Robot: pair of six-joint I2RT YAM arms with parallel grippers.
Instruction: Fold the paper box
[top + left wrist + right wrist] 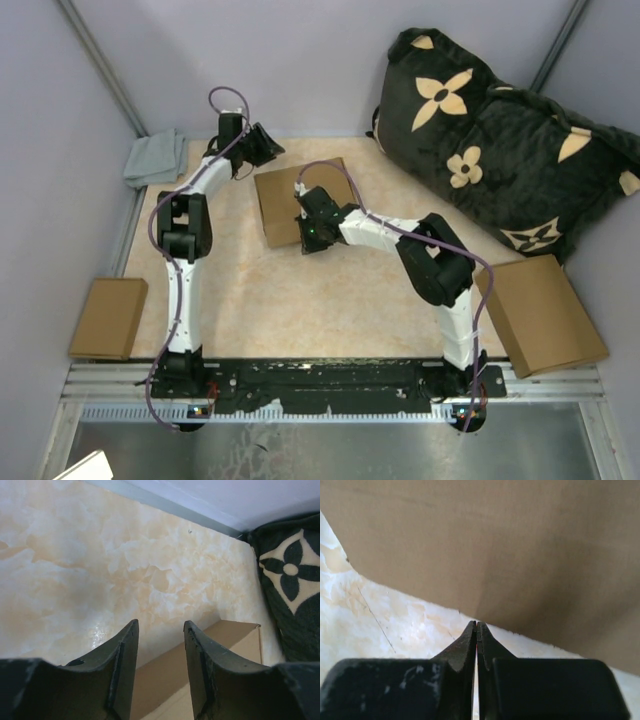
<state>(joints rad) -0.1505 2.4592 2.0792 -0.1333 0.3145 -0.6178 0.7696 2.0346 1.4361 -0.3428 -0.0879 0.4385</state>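
Near the worktop's [300, 300] middle, the empty, shut right hand [476, 625] butts the brown cardboard paper box [280, 205], probably bracing it; the left hand [160, 627] hovers half-open, empty.

Bench [330, 300]: pale cream-and-peach marbled top, walls along far and side edges. Around centre, toward far side: paper box [283, 205], plain brown, flat on surface, set slightly askew. Far-left corner: crumpled grey cloth [155, 158]. Across far-right corner: large dark cushion [500, 150] with cream flower shapes, close to paper box, contact unclear. Right edge, near side: brown box [540, 315], askew. Left edge, near side: smaller cardboard piece [108, 318]; unclear whether fully on bench.
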